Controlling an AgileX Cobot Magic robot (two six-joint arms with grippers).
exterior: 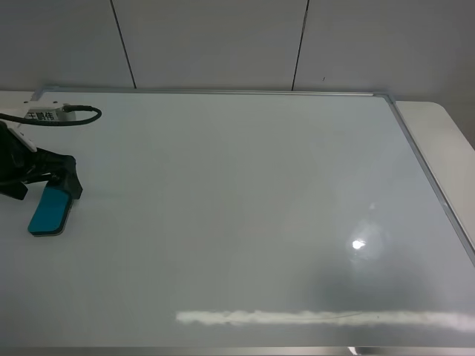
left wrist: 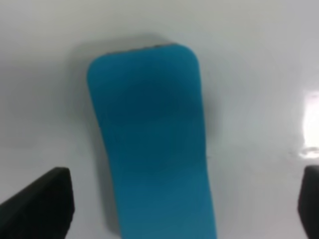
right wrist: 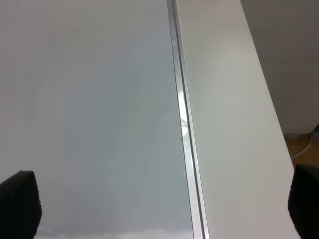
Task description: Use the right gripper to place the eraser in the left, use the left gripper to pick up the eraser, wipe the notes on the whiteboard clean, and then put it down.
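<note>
A blue eraser (exterior: 50,210) lies flat on the whiteboard (exterior: 237,208) near its left edge. It fills the middle of the left wrist view (left wrist: 152,139). My left gripper (exterior: 44,191) hovers over the eraser's far end, open. Its black fingertips (left wrist: 37,204) stand wide apart on either side of the eraser and do not touch it. I see no notes on the board. My right gripper (right wrist: 162,204) is open and empty over the board's right frame; it is out of the exterior high view.
A white labelled piece with a black cable (exterior: 52,115) sits on my left arm. The aluminium frame (exterior: 430,178) (right wrist: 184,124) borders the white table (exterior: 445,133) on the right. Light glare (exterior: 326,317) streaks the front edge.
</note>
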